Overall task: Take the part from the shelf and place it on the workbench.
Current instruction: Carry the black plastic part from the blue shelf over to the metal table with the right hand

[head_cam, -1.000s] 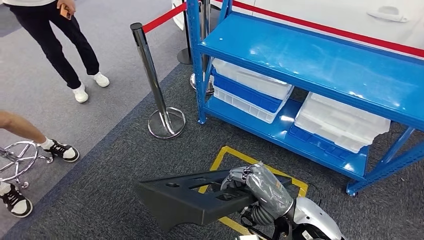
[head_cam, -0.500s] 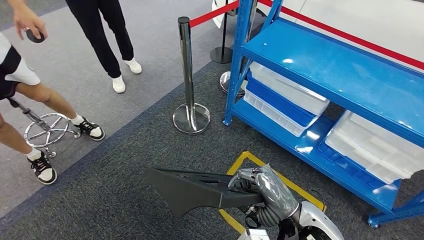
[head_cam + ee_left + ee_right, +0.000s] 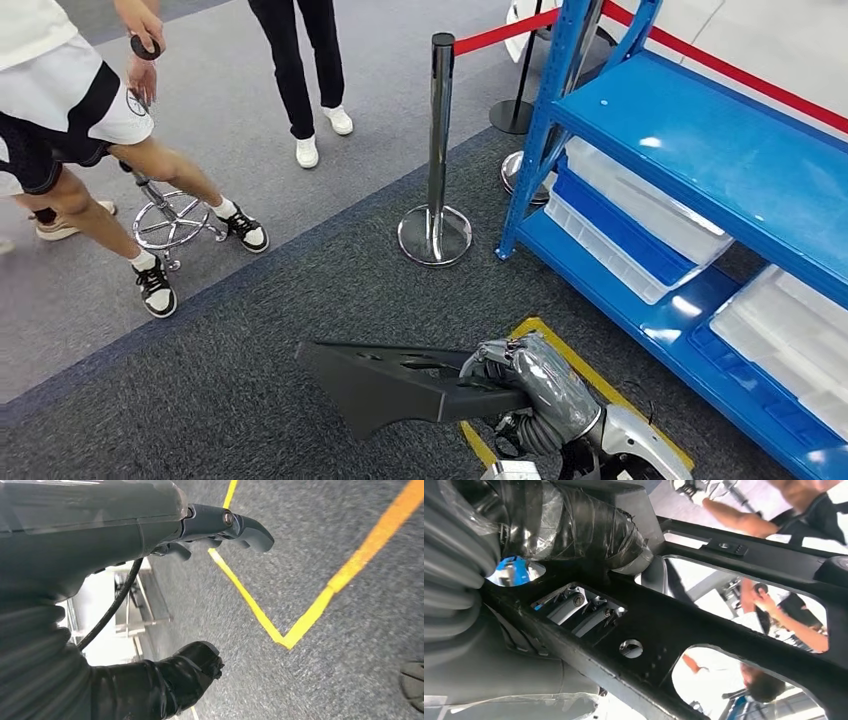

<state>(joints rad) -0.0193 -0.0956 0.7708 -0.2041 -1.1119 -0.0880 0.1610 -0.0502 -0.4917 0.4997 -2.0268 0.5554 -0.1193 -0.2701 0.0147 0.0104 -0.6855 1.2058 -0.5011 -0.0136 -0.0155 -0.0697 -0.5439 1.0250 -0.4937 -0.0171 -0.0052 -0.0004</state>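
- Right hand [image 3: 520, 375]: fingers clenched around one end of the black part [image 3: 395, 385], which is carried level above the carpet [image 3: 230, 400].
- Left hand [image 3: 150, 545]: fingers released, holding nothing.
- Blue shelf [image 3: 720, 160]: just beside the robot; part already removed.
- Remaining: reach the workbench and set the part down.

Robot hand [image 3: 574, 535] grips black part [image 3: 704, 625]; people behind.
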